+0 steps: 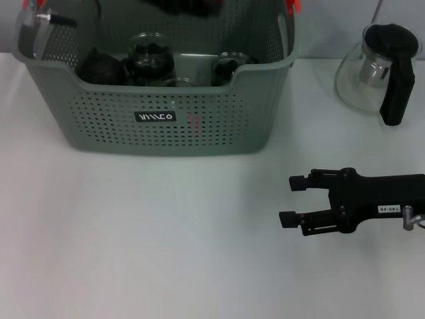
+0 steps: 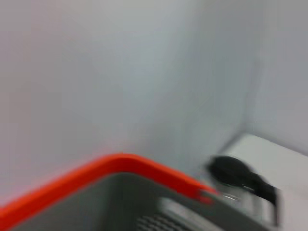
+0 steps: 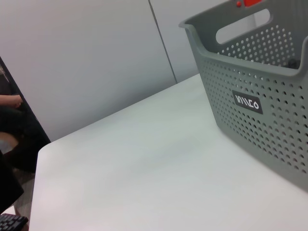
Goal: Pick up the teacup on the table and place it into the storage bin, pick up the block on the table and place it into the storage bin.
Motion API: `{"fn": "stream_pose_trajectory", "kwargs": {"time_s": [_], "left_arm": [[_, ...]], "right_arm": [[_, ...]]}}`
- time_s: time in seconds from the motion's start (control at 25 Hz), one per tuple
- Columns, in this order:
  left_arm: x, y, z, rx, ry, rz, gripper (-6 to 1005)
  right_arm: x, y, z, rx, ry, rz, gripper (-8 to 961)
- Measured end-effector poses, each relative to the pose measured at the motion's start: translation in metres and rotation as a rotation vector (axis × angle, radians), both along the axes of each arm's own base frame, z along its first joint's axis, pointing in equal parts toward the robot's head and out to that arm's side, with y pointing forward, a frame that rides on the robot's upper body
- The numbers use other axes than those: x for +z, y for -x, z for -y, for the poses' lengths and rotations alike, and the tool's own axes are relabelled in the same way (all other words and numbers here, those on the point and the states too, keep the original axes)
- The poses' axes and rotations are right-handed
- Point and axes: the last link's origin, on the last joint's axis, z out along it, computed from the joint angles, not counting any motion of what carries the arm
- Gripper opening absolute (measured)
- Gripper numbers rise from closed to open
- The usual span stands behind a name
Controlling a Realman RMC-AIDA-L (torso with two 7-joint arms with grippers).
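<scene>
The storage bin (image 1: 166, 126), a grey-green perforated basket with orange handle clips (image 2: 110, 166), stands at the back of the white table and also shows in the right wrist view (image 3: 260, 96). Glass teacups lie inside it, one at the middle (image 1: 151, 56) and one to the right (image 1: 232, 66), beside a dark rounded item (image 1: 99, 66). The block is hidden. My left gripper (image 1: 186, 5) is a dark shape over the bin's far side, cut off by the picture's top edge. My right gripper (image 1: 291, 199) hovers open and empty over the table, front right of the bin, fingers pointing left.
A glass teapot with a black handle (image 1: 382, 66) stands at the back right, and also shows blurred in the left wrist view (image 2: 245, 185). The white table (image 1: 146, 239) stretches in front of the bin. A person (image 3: 9, 125) sits beyond the table's side edge.
</scene>
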Motion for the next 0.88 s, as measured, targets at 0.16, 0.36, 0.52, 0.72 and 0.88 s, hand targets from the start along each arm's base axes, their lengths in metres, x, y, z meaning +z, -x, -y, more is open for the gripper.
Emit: {"fn": "stream_pose_trajectory", "kwargs": {"time_s": [0.16,0.36,0.52,0.72,0.88], "left_arm": [[-0.005,0.016,-0.027,0.088,-0.072,0.022,671],[-0.014,0.03,-0.041,0.138,-0.12,-0.014,673],[-0.014,0.036,-0.043,0.155,-0.15,-0.031,674],[-0.008,0.038,-0.039,0.152,-0.158,-0.02,860],[-0.003,0.028,-0.016,0.069,-0.066,0.007,920]], "right_arm": [[-0.001,-0.001,0.001,-0.003,0.003,0.0,914],[-0.001,-0.001,0.001,-0.004,0.005,0.001,914],[-0.001,-0.001,0.001,-0.004,0.006,0.002,915],[-0.001,-0.001,0.001,-0.004,0.006,0.002,915],[-0.001,-0.001,0.001,-0.005,0.007,0.002,915]]}}
